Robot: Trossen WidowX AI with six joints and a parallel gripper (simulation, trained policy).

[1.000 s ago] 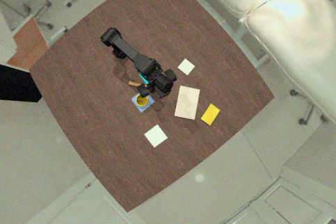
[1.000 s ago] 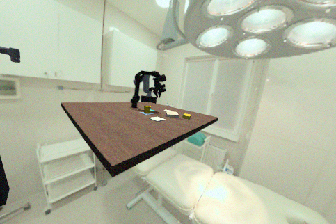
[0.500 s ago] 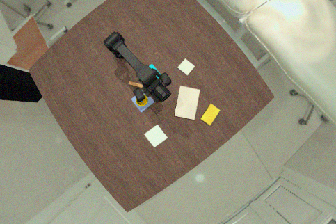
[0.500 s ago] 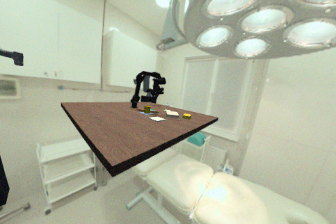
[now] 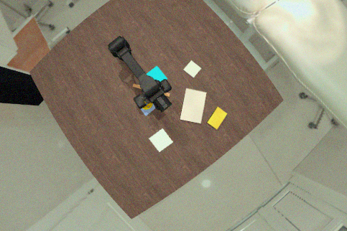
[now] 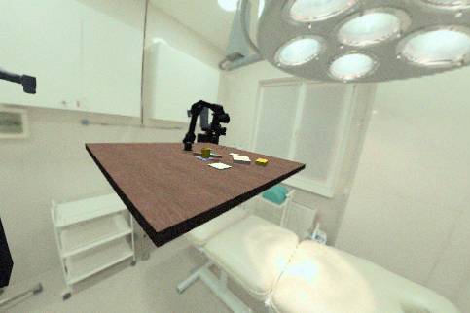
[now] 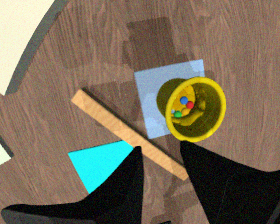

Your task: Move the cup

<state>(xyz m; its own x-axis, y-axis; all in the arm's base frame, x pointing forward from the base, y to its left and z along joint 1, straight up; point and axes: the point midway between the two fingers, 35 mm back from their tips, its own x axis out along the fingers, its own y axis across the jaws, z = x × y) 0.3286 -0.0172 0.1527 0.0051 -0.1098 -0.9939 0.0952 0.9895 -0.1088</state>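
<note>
the jaws stand partly open above the table (image 5: 107, 118) (image 6: 174, 190) (image 7: 251, 45), with nothing between them, carried by the black arm (image 5: 133, 68) (image 6: 194, 119). below them a wooden strip (image 5: 136, 86) (image 6: 218, 156) (image 7: 131, 135) slants between the cup's side and a cyan pad (image 5: 156, 73) (image 6: 213, 155) (image 7: 101, 162), probably the target.

the cup (image 5: 146, 106) (image 6: 205, 154) (image 7: 215, 102) stands upright on the blue pad (image 5: 145, 112) (image 6: 203, 158) (image 7: 148, 95), not yet moved across. it should be light, with fairly stiff walls and perhaps a little slick; the loose marbles (image 7: 190, 105) make it touchy rather than heavy. i would take it low round the body, jaws level on opposite sides, squeezing only enough to hold, then lift it well over the strip without tilting. a nudge at the rim could tip it.

it is a plain yellow cup, round and open-topped, its rim bright and its inside a shaded olive. the marbles lie low within: blue, red, green and orange ones show.

farther off lie a cream slab (image 5: 193, 105) (image 6: 240, 158) (image 7: 21, 30), a yellow block (image 5: 217, 118) (image 6: 262, 161) and a flat white square (image 5: 161, 140) (image 6: 220, 166).
</note>
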